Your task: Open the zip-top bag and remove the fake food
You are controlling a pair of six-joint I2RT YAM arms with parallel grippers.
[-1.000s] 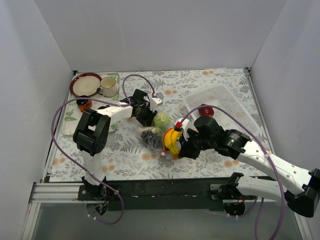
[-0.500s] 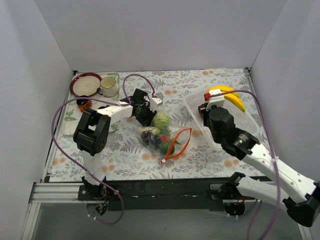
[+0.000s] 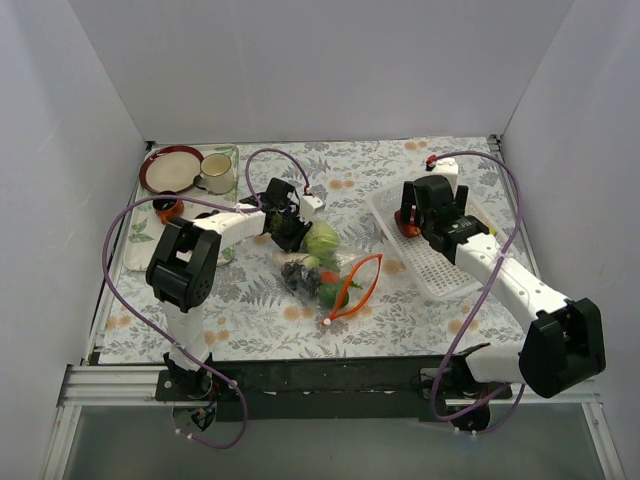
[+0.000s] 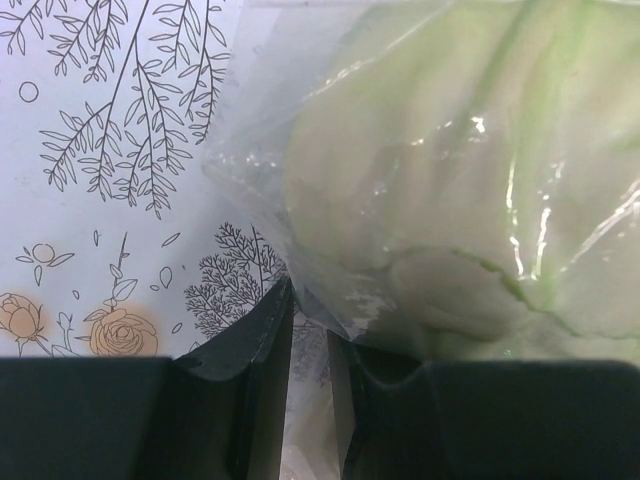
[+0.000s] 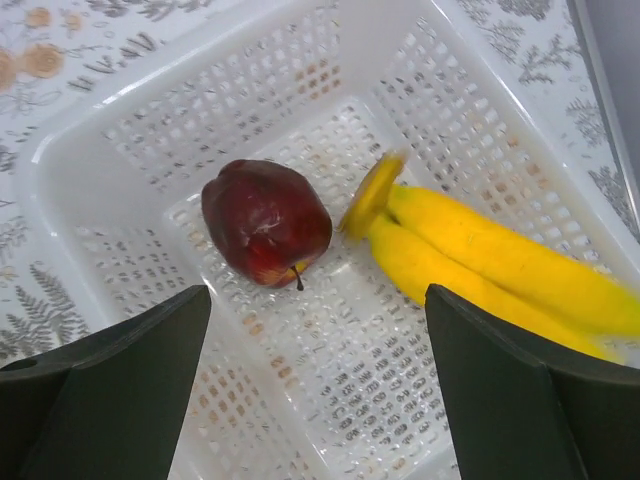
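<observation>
Floral tablecloth (image 3: 400,310), left claw (image 4: 308,320) pinching zip-top bag (image 4: 252,125), right claw (image 5: 315,295) spread above apple (image 5: 265,220)

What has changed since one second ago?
The right gripper carried the banana bunch from the mouth of the zip-top bag rightward to the basket and let it go beside the apple; it is open. The left gripper stayed shut on the bag.

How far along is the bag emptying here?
Partway: the zip-top bag lies open, mouth spread in a loop; a red apple and bananas sit in the white basket. In hand: the left tool pinches the bag's edge; the right tool hangs open and empty over the basket. Left: the cabbage, grapes and a small green piece inside the bag.
</observation>
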